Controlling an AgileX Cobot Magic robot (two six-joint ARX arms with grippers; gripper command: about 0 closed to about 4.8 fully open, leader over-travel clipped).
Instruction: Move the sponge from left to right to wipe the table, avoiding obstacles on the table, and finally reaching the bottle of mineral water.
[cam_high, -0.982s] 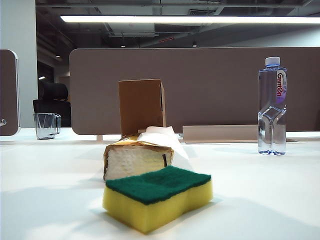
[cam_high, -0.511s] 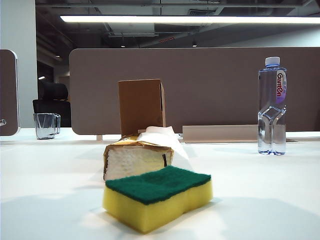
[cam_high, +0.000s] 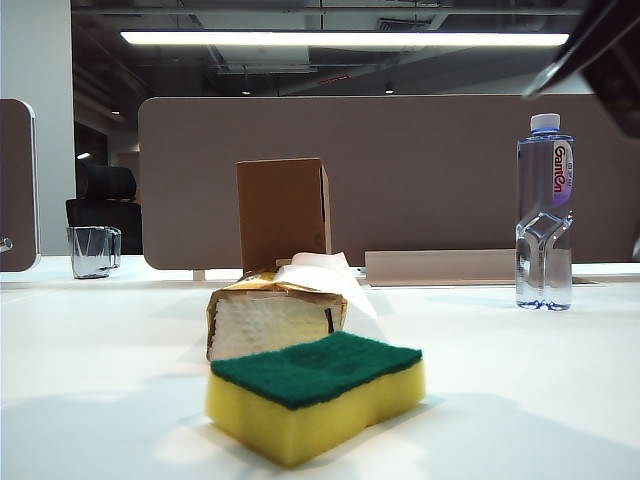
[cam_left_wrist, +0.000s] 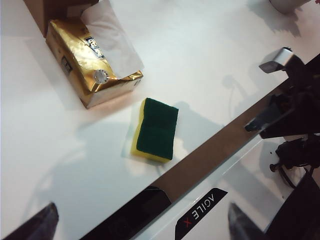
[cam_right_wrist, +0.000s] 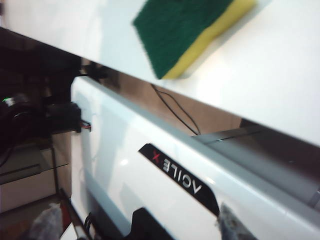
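**Sponge lies flat and untouched near the table's front edge**

We see the sponge lying flat on the white table, green scouring side up, with nothing gripping it. In the exterior view its long axis runs slantwise, the right end turned farther from the camera than the left. Just behind it, close but apart, lies the gold tissue pack, with the brown cardboard box standing upright behind that. The bottle of mineral water stands upright well off to the right.

Our left gripper hangs above the table's near edge, its two dark fingertips spread wide, holding nothing; the sponge sits beyond them. Our right gripper hovers off the table's front edge, tips likewise spread and empty, the sponge beyond it. A dark, blurred piece of arm shows at the exterior view's upper right.
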